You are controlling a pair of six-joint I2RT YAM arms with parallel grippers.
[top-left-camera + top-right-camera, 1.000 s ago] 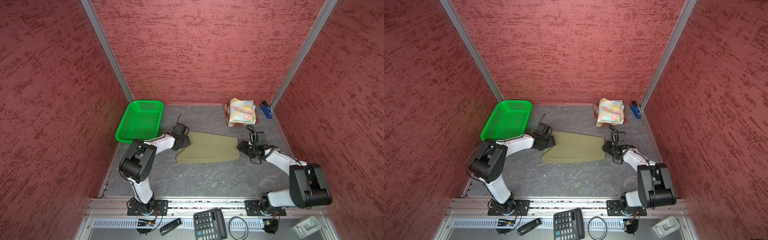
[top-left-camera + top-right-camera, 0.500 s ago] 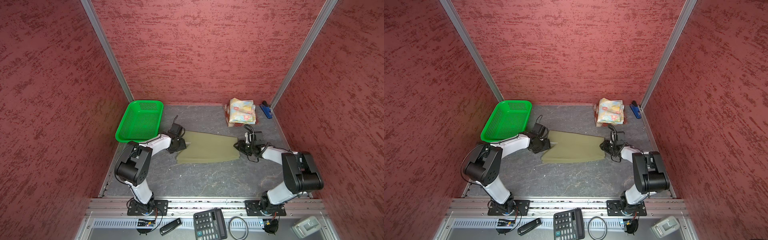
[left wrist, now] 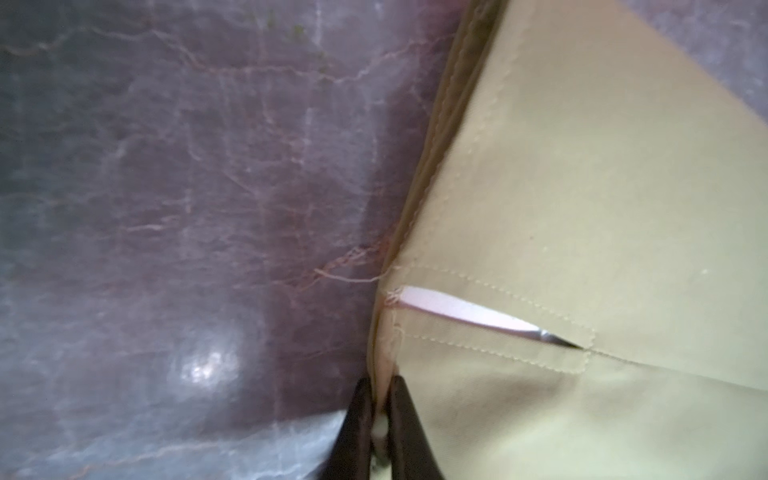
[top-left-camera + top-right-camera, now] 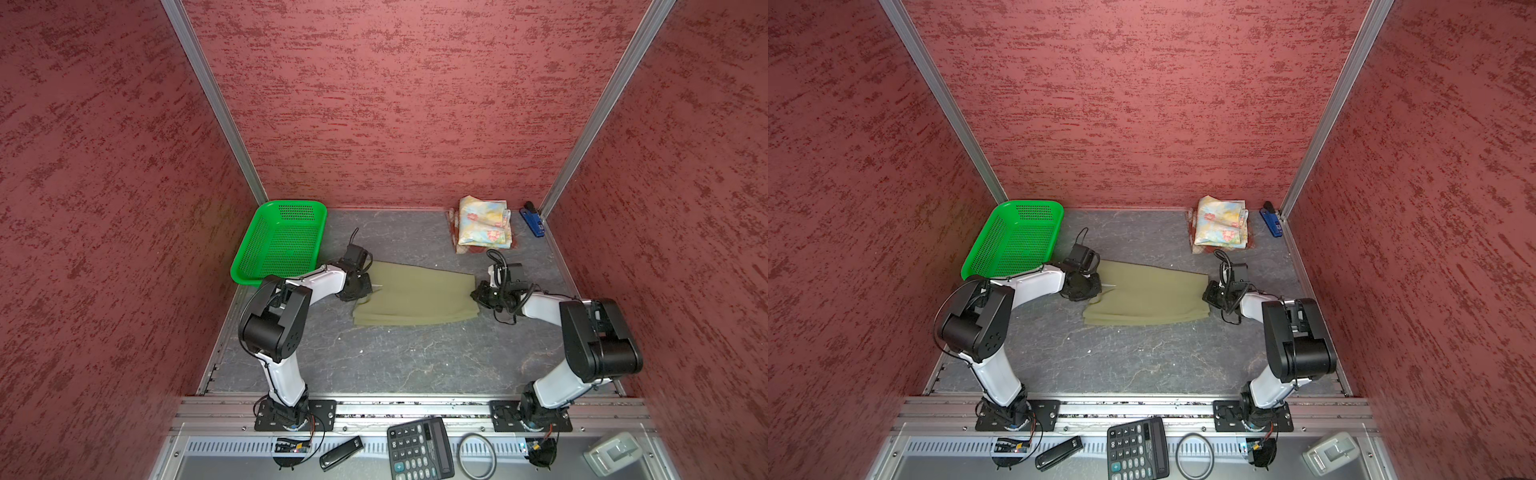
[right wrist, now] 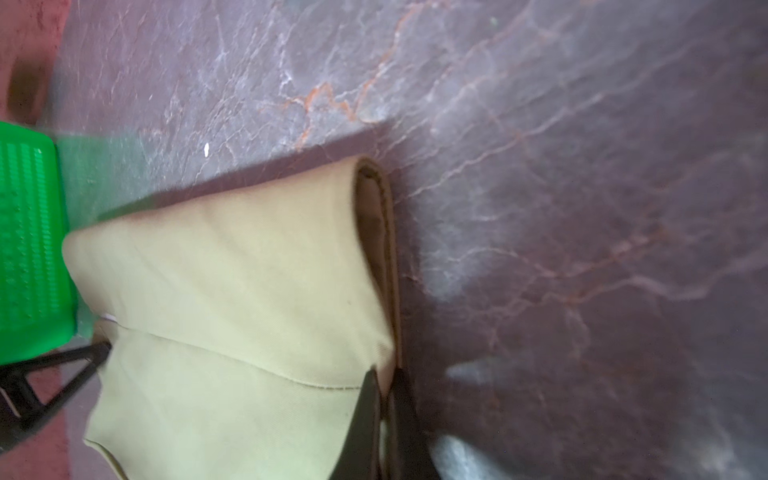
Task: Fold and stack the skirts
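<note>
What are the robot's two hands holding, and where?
Both pinch the olive skirt: left gripper its edge near the white-lined slit, right gripper the opposite edge.

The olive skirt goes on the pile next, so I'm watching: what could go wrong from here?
1. The left gripper and right gripper pinch the olive skirt only at its very edges; it may slip out on lifting.
2. At the open hem the right gripper may hold one layer only, so the fold could sag open.
</note>
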